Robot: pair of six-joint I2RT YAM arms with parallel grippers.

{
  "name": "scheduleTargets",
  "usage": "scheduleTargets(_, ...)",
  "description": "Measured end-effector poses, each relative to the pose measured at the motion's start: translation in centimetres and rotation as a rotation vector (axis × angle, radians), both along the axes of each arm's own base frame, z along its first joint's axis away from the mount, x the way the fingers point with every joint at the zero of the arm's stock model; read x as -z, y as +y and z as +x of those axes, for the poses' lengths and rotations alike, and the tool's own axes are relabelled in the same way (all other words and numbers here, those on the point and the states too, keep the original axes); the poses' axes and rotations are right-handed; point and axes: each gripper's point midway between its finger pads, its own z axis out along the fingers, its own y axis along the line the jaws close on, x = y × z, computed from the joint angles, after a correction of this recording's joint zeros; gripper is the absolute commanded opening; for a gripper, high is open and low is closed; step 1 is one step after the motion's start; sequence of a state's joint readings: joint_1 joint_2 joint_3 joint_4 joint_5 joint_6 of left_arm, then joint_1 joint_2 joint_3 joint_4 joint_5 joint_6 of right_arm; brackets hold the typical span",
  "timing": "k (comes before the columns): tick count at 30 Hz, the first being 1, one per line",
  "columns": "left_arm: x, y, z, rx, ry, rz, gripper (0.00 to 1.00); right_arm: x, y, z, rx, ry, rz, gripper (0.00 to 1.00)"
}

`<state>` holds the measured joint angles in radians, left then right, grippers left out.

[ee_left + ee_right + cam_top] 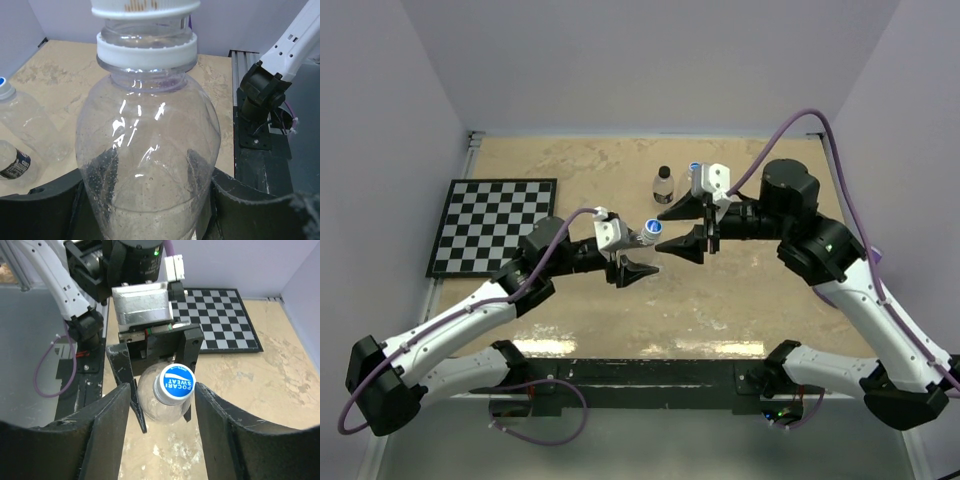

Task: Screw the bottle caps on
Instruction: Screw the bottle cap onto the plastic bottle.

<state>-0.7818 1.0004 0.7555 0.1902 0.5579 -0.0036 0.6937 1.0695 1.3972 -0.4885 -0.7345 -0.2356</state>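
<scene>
My left gripper (636,252) is shut on a clear bottle (638,238), held upright above the table's middle. Its body (147,150) fills the left wrist view between the two dark fingers (40,210). The blue cap (174,384) with white lettering sits on the bottle's neck and faces up toward my right gripper (161,392). That gripper is open, with its fingers (220,420) apart on either side of the cap and not touching it. Two more bottles stand at the back: one with a black cap (664,184), one with a blue cap (693,172).
A black-and-white chessboard mat (495,225) lies at the table's left. The tan tabletop (570,165) is walled in by pale panels. The arm bases and a dark rail (650,370) run along the near edge.
</scene>
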Motion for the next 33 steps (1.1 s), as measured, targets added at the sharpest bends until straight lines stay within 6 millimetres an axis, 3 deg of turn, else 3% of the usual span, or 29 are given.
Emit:
scheduleTargets(5,-0.7,0.1,-0.1,0.024,-0.06,0.027,0.0,0.9,0.2,0.0,-0.022,0.034,-0.048,0.6)
scheduleTargets(10,-0.1,0.1,-0.3,0.041,-0.063,0.06,0.0,2.3,0.3,0.1,-0.03,0.08,-0.1,0.6)
scheduleTargets(19,0.8,0.1,-0.3,0.051,-0.057,0.089,0.0,0.7,0.1,-0.2,-0.035,0.046,-0.086,0.58)
scheduleTargets(33,0.8,0.1,-0.6,0.069,-0.054,0.089,0.0,1.3,0.4,0.0,-0.049,0.062,-0.099,0.33)
